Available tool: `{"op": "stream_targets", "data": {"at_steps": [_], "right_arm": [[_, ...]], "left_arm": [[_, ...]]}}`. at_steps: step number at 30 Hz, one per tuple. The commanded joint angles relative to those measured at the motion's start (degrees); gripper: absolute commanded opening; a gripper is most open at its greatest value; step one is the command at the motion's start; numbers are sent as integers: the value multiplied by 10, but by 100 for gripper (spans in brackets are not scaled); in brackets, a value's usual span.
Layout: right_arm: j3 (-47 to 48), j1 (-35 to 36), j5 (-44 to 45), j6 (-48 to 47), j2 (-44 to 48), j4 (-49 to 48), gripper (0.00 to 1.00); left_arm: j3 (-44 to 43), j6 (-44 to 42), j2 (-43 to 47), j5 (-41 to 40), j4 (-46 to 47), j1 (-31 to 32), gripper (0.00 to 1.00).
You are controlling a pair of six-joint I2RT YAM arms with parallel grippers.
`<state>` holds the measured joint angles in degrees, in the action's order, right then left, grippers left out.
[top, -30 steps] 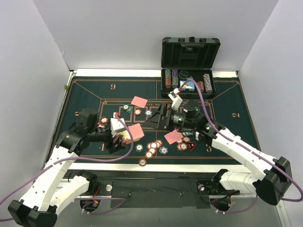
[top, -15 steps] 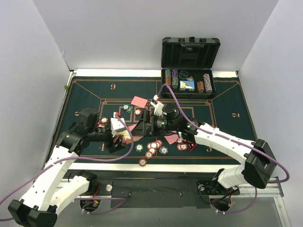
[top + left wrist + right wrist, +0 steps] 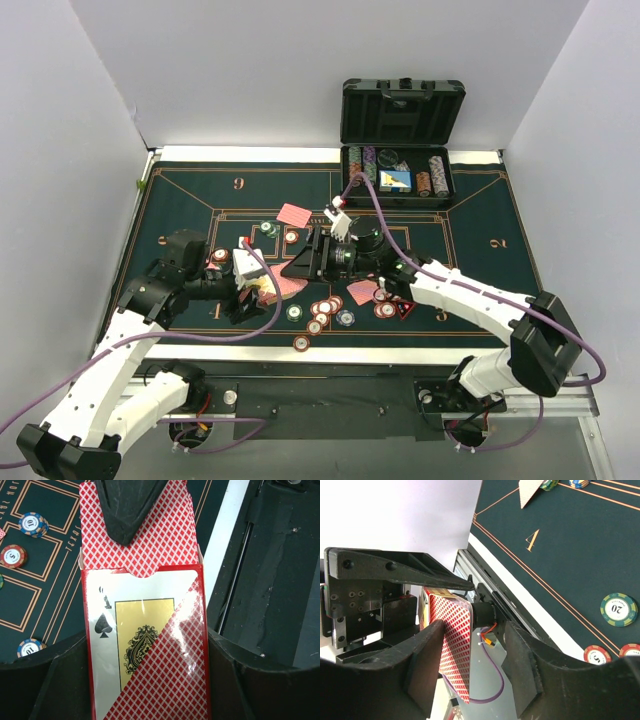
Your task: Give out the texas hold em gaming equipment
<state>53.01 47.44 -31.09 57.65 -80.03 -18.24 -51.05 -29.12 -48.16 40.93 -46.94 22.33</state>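
We hold the deck box clenched in the left pincer above the felt mat, and the right pincer straddles its protruding top card, though we cannot tell whether it grips; the card looks light, slick and bendy, so we judge a flat pinch on its free end best.

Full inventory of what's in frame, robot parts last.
case: one, black, lid open, far right edge of the mat.
chip stacks: several rows, mixed colours, inside the case.
small box: one, blue, inside the case.
felt mat: one, dark green with orange lines, on the table.
loose chips: a dozen or so, mixed colours, mid-mat.
loose cards: three, red-backed, on the mat.
card box: one, red, held.
left pincer: shut on the card box.
right pincer: open, astride the protruding card.
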Motion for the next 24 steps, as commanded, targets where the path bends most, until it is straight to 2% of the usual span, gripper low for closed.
{"op": "stream_targets", "data": {"at_steps": [1,10,20,24], "right_arm": [[-19,-16,-10,19,28,-48,43],[-55,-43,-15,31,59,-58,31],[-62,-79,-22,34,99,-36,7],[-63,-96,-25,32,113,-28,0]], "left_arm": [[-32,3,11,25,35,-2,0],[-33,5,10,23,38,-2,0],[-32,5,11,24,39,-2,0],[-31,4,11,24,38,-2,0]]}}
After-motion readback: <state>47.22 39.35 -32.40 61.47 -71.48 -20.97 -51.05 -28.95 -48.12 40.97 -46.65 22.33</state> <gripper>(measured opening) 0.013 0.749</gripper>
